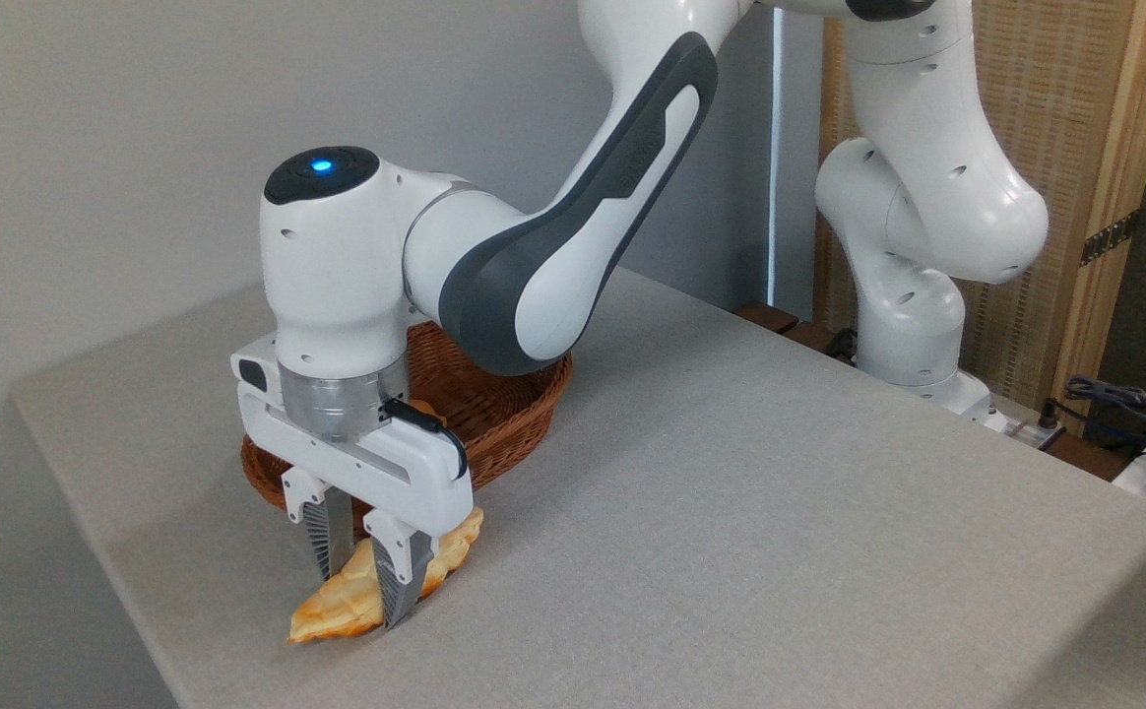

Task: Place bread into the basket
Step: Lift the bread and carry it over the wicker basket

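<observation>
Grey cloth-covered worktop (731, 473) against a plain wall, tool (364, 583) pointing down near the worktop's front-left edge, fingers straddling the bread (349, 603) and closing on its sides, bread lying on the worktop, wicker basket (514, 414) just behind, partly hidden by the arm

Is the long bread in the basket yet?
Not yet. The long pale golden bread lies on the table, in front of the reddish-brown wicker basket, between the hand's fingers.
</observation>
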Robot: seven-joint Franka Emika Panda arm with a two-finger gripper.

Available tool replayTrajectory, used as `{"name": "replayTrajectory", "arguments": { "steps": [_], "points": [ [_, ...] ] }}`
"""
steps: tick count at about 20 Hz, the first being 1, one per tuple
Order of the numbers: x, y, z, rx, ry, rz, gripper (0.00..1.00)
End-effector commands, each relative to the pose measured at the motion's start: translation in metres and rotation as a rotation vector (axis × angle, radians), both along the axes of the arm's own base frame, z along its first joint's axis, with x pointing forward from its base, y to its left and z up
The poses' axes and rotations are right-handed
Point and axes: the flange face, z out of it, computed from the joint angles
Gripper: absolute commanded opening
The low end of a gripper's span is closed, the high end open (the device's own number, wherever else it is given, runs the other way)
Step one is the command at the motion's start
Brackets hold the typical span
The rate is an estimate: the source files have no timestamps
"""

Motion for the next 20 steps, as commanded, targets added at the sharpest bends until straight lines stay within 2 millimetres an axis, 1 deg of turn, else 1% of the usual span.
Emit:
{"name": "replayTrajectory", "arguments": {
  "steps": [1, 3, 5, 6, 8, 9, 10, 12, 13, 14, 15, 16, 17, 18, 19, 20],
  "points": [
    [-0.002, -0.006, 0.006, -0.004, 0.012, -0.023, 0.47],
    [-0.001, -0.003, 0.016, -0.005, -0.005, -0.018, 0.47],
    [0.009, 0.001, 0.041, -0.012, -0.052, -0.008, 0.47],
    [0.012, 0.006, 0.049, -0.013, -0.053, -0.003, 0.47],
    [0.021, 0.017, 0.085, 0.005, -0.085, -0.048, 0.48],
    [0.023, 0.026, 0.099, 0.015, -0.092, -0.083, 0.48],
    [0.023, 0.035, 0.109, 0.022, -0.084, -0.105, 0.48],
    [0.016, 0.040, 0.135, 0.026, -0.074, -0.140, 0.50],
    [0.011, 0.036, 0.143, 0.021, -0.074, -0.147, 0.52],
    [0.006, 0.028, 0.154, 0.019, -0.083, -0.160, 0.53],
    [-0.003, 0.013, 0.164, 0.013, -0.081, -0.188, 0.53],
    [-0.012, -0.009, 0.169, 0.006, -0.067, -0.229, 0.53],
    [-0.024, -0.022, 0.174, 0.000, -0.048, -0.257, 0.56],
    [-0.036, -0.031, 0.183, -0.002, -0.031, -0.277, 0.58],
    [-0.048, -0.041, 0.188, -0.005, -0.007, -0.301, 0.65],
    [-0.062, -0.055, 0.189, -0.005, 0.015, -0.330, 0.66]
  ]
}}
